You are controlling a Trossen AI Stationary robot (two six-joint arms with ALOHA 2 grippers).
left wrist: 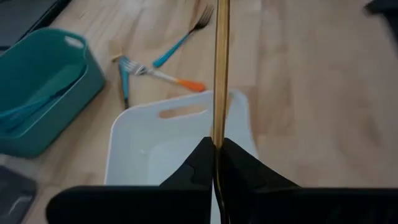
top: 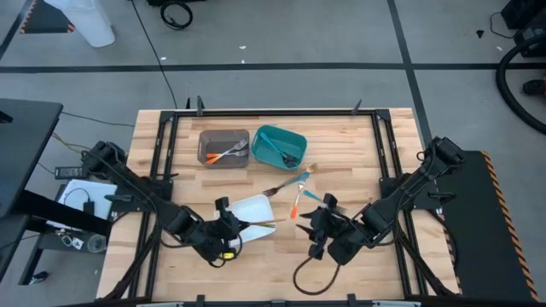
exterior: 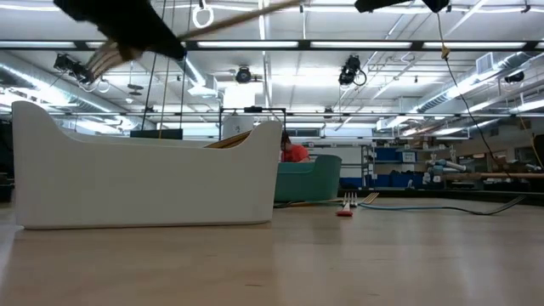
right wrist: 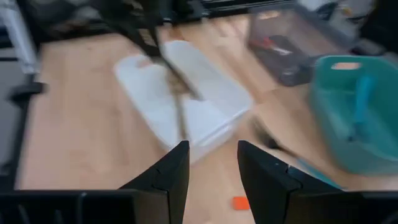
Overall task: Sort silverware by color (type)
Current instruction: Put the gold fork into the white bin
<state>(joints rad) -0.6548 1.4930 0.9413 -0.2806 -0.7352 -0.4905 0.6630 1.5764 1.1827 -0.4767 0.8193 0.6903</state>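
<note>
My left gripper [left wrist: 217, 148] is shut on a slim gold piece of silverware [left wrist: 220, 68], which it carries above the white tray [left wrist: 143, 155] near the table's front edge. My right gripper [right wrist: 212, 167] stands open to the tray's right with nothing between its fingers [top: 317, 223]. On the wood between the tray and the bins lie a gold fork [top: 277, 188], a blue-handled fork [left wrist: 179, 42], an orange-handled fork [left wrist: 166, 77] and a teal piece [left wrist: 124, 87]. My left gripper pinches the gold piece's shaft [left wrist: 218, 138] between its two fingertips. The piece runs straight forward from the fingers, in line with them, toward the table's right side. It is lifted clear and reaches out over the tray [top: 260, 223]; which end is held, I cannot tell.
A grey bin [top: 223, 147] holding orange pieces and a teal bin [top: 279, 145] holding teal pieces stand side by side at the back middle. A black frame rims the table. Bare wood lies at the near middle and right.
</note>
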